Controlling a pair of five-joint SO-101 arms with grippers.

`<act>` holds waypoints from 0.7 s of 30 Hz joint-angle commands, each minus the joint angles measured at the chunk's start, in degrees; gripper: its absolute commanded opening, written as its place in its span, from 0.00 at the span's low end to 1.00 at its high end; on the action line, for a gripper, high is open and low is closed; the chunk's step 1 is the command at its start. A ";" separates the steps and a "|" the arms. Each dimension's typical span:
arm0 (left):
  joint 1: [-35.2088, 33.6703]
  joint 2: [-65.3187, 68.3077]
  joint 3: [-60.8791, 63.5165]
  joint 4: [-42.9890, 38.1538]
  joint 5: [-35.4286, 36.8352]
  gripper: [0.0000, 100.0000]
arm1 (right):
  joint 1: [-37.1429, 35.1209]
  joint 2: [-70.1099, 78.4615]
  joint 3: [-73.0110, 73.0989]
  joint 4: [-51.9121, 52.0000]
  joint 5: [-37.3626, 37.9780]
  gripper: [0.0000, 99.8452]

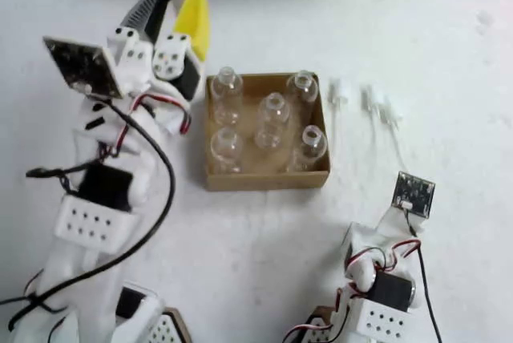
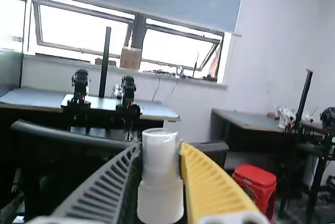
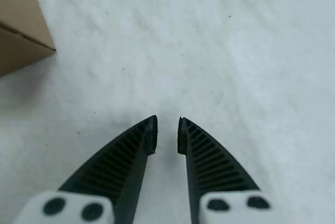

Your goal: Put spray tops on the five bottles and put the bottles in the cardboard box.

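A small white plastic spray top [image 2: 159,187] is gripped tight between the grey and yellow fingers [image 2: 194,174] of the left arm, which are closed around it. It is held up off the white desk [image 1: 240,263], likely so that it can be carried over a bottle and pushed down onto it.

Five clear plastic bottles [image 1: 272,110] are stood upright in the brown cardboard box [image 1: 264,179]. Their necks are up and bare, so it seems tops can be put on from above without a bottle being lifted out. More white spray tops [image 1: 373,101] are laid on the desk just beside the box, probably so they are easy to reach.

The black fingers [image 3: 144,140] of the right arm are hung low over the desk near a corner of the box. They are parted just a little, and nothing is held.

No words or labels can be read on the bottles, the box or the tops.
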 commanded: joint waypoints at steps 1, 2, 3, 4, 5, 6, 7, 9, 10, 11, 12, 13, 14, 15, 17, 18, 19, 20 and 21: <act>-1.10 5.23 0.09 -11.52 1.23 0.02 | 0.31 -0.31 0.53 0.13 0.00 0.05; -1.10 8.22 0.09 -14.68 1.23 0.02 | 0.31 -0.31 0.53 0.13 0.00 0.05; -1.10 10.86 0.09 -17.58 1.32 0.02 | 0.31 -0.31 0.53 0.13 0.00 0.05; -1.10 13.49 0.18 -19.87 1.32 0.02 | 0.31 -0.31 0.53 0.13 0.00 0.05; -1.10 15.78 0.18 -21.45 1.32 0.02 | 0.31 -0.31 0.53 0.13 0.00 0.05; -1.10 17.27 0.18 -22.86 1.32 0.02 | 0.31 -0.31 0.53 0.13 0.00 0.05; -1.10 18.15 0.18 -23.82 1.32 0.02 | 0.31 -0.31 0.53 0.13 0.00 0.05; -1.10 18.95 0.62 -24.97 1.49 0.02 | 0.31 -0.31 0.53 0.13 0.00 0.05; -1.10 19.38 0.70 -25.05 1.93 0.02 | 0.31 -0.31 0.53 0.13 0.00 0.05; -1.19 19.56 0.70 -25.05 3.16 0.02 | 0.31 -0.31 0.53 0.13 0.00 0.05; -1.45 19.65 0.70 -24.88 4.66 0.02 | 0.31 -0.31 0.53 0.13 0.00 0.05; -1.63 19.91 0.70 -24.79 5.89 0.02 | 0.31 -0.31 0.53 0.13 0.00 0.05; -1.63 20.18 0.62 -24.97 6.95 0.02 | 0.31 -0.31 0.53 0.13 0.00 0.05; -1.63 20.53 0.44 -25.05 7.74 0.02 | 0.31 -0.31 0.53 0.13 0.00 0.05; -1.19 21.49 0.26 -25.05 9.23 0.02 | 0.31 -0.31 0.53 -0.04 0.00 0.05; -1.19 22.11 0.26 -25.05 10.02 0.02 | 0.31 -0.31 0.53 -0.04 0.00 0.05; -1.19 22.73 0.18 -25.05 10.90 0.02 | 0.31 -0.31 0.53 -0.04 0.00 0.05; -1.19 23.08 0.09 -25.05 11.78 0.02 | 0.31 -0.31 0.53 -0.04 0.00 0.05; -1.27 23.34 0.09 -25.05 12.40 0.02 | 0.31 -0.31 0.53 -0.04 0.00 0.05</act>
